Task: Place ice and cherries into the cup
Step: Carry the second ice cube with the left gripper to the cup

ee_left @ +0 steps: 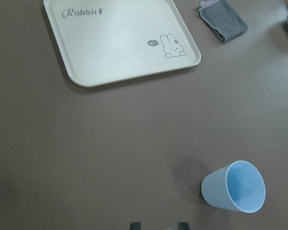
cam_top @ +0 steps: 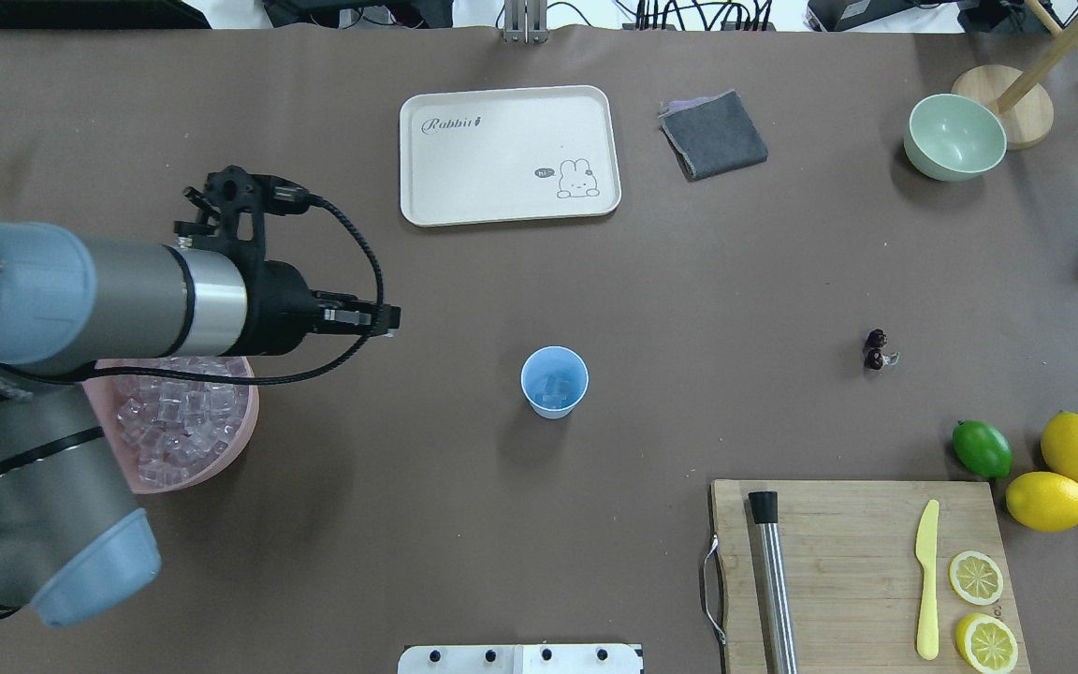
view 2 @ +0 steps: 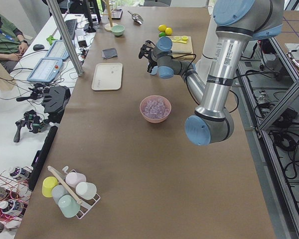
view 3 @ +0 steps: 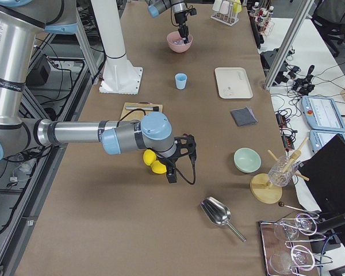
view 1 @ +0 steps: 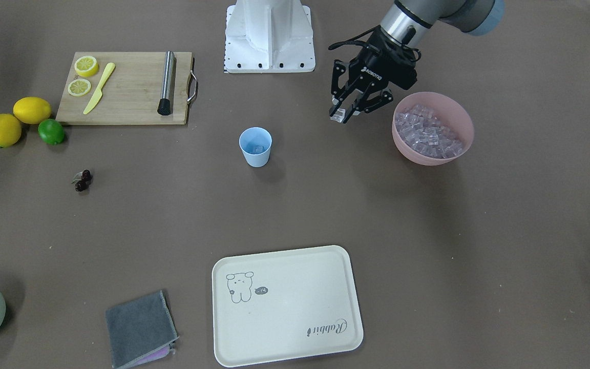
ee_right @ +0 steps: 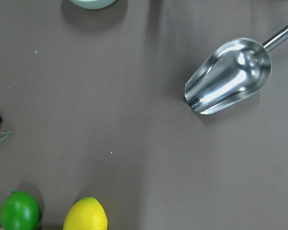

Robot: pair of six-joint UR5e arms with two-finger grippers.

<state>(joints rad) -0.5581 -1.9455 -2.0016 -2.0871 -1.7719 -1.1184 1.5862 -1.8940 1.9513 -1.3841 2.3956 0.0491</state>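
Brown worktop (cam_top: 408,281): spreads under everything.

Cream tray (cam_top: 502,159): lies flat beyond the cup (view 1: 255,158) from the robot, well apart from it.

Wooden cutting board (cam_top: 857,552): sits to the robot's right of the cup and nearer the robot, carrying a metal rod, a yellow knife and two lemon slices.

Pink bowl (view 1: 430,158): stands to the robot's left of the cup, heaped with ice (view 1: 428,134).

Left gripper (view 1: 340,117): hangs above the worktop between the cup and the pink bowl, closer to the bowl, fingers pointing down. Pinches one ice cube (view 1: 337,114) at the fingertips.

Right gripper (view 3: 172,172): hovers far to the robot's right of the cup, out past the lemons. Wide open.

Cup: stands upright near the worktop's middle, with some clear ice already at the bottom.

Lime (cam_top: 982,448): rests to the robot's right of the cup, just beside the cutting board's far corner.

Cherries (cam_top: 875,349): lie on the bare worktop to the robot's right of the cup, well apart from it and near the lime.
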